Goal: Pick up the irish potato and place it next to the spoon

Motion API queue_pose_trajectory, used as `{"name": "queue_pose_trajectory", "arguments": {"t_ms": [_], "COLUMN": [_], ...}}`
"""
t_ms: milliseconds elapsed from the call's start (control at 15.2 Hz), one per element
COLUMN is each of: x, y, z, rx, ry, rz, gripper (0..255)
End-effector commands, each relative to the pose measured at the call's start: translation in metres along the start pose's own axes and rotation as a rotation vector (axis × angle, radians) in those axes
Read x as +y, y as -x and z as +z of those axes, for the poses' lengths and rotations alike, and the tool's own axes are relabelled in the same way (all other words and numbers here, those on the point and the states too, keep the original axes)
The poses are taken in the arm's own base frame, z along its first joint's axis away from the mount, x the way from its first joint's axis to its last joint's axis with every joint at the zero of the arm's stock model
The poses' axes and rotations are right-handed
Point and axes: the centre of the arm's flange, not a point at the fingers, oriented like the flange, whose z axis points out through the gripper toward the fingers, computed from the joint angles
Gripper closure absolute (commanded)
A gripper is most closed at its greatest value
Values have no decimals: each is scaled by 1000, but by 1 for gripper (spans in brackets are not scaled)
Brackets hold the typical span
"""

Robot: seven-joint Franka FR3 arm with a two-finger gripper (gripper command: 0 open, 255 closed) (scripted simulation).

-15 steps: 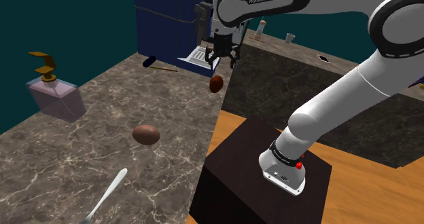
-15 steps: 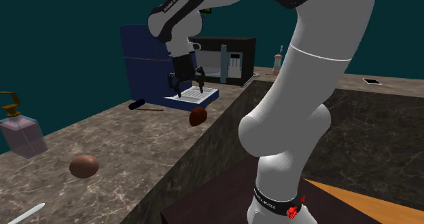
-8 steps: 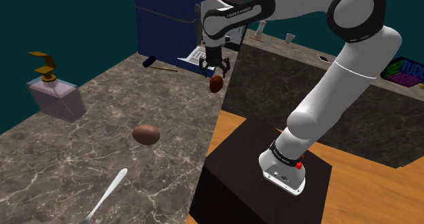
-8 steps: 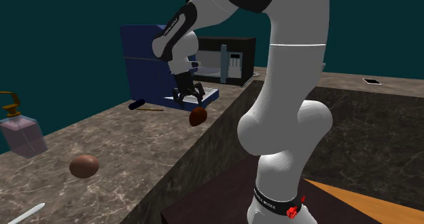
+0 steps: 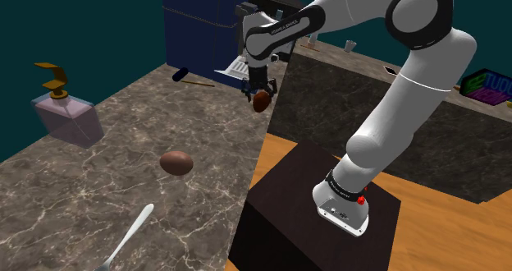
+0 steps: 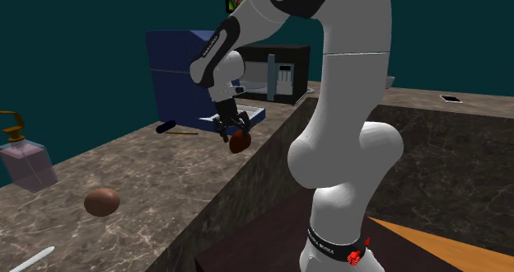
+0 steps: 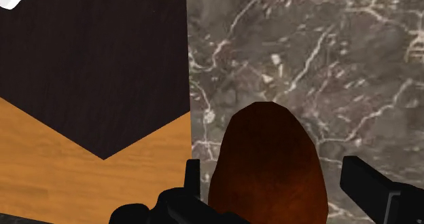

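step in hand: the grasp is being set up; the potato (image 5: 261, 103) has not been lifted, and the placing is not yet begun.
tool: the tool (image 7: 282, 189) is seen spread open, one finger at each flank of the potato, with nothing clasped; a gap is visible at one finger, and contact at the other cannot be told.
potato: a dark reddish-brown oval, lying on the marbled table (image 5: 98, 187) right at the edge nearest the stand (image 5: 304, 195), just under the tool.
spoon: the spoon (image 5: 127, 238) lies well apart from the potato, at the shoulder view's lower left, with a lighter brown lump (image 5: 176, 163) between them.
next move: a short descent is judged to be called for, then a closing across the potato's narrow width; care is needed, since a nudge could roll it off the edge.
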Motion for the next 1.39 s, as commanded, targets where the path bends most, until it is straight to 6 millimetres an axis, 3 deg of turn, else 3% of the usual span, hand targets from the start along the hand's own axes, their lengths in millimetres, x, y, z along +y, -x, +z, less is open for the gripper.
{"name": "queue_pose_trajectory", "arguments": {"t_ms": [0,462,528,1122,1320], "x": [1,1,1,1,6], "y": [0,0,0,0,1], "z": [6,6,6,6,-9], "rx": [0,0,0,0,0], "ry": [-1,0,0,-1,-1], "rz": [0,0,0,0,0], "gripper": [0,0,255,255,255]}}
